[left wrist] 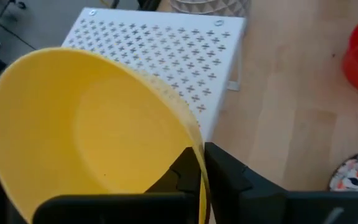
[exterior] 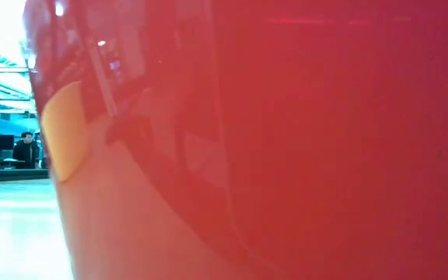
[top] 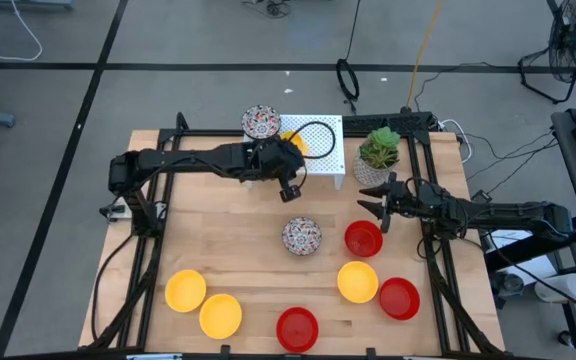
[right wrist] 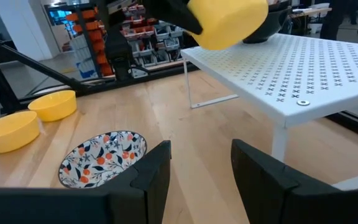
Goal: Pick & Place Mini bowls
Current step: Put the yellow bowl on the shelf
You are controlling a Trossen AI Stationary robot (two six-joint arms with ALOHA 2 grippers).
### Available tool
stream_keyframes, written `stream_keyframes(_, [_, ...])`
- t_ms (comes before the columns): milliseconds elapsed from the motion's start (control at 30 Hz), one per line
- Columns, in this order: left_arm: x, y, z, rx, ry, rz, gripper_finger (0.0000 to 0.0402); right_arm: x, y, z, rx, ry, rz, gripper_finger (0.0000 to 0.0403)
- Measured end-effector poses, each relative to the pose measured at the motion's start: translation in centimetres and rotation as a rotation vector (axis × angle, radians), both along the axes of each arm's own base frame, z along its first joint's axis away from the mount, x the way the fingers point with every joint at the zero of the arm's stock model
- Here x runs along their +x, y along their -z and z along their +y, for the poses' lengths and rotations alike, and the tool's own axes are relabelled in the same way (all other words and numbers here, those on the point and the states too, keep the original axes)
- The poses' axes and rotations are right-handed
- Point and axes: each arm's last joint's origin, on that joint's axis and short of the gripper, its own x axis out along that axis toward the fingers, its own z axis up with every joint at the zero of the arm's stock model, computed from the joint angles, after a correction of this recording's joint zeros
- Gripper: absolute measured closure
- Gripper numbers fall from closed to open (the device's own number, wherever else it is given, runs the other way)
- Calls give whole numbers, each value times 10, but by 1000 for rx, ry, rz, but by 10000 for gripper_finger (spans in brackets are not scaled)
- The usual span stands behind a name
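Left gripper [top: 290, 152] is pinching a yellow bowl [left wrist: 86, 124] by its rim, top center, over the white rack. Right gripper [top: 368, 207], fingers apart, sits just above the red bowl [top: 363, 239]; bare wood center-left.

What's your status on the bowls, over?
Left tool shut on yellow bowl, above white perforated shelf. Right tool open, empty, beside potted plant. Red bowl blocks low view.
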Motion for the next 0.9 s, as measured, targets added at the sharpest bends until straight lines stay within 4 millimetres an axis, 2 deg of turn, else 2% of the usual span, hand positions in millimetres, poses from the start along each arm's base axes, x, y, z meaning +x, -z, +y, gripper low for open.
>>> stream_keyframes(167, [1, 1, -1, 5, 19, 8, 395, 0, -1, 0, -1, 0, -7, 248])
stream_keyframes(400, [8, 15, 0, 16, 38, 50, 377, 0, -2, 0, -3, 0, -17, 248])
stream_keyframes(633, [8, 15, 4, 27, 24, 46, 395, 0, -2, 0, -3, 0, -18, 248])
stream_keyframes(900, [11, 19, 7, 35, 17, 49, 354, 0, -3, 0, -4, 0, -24, 248])
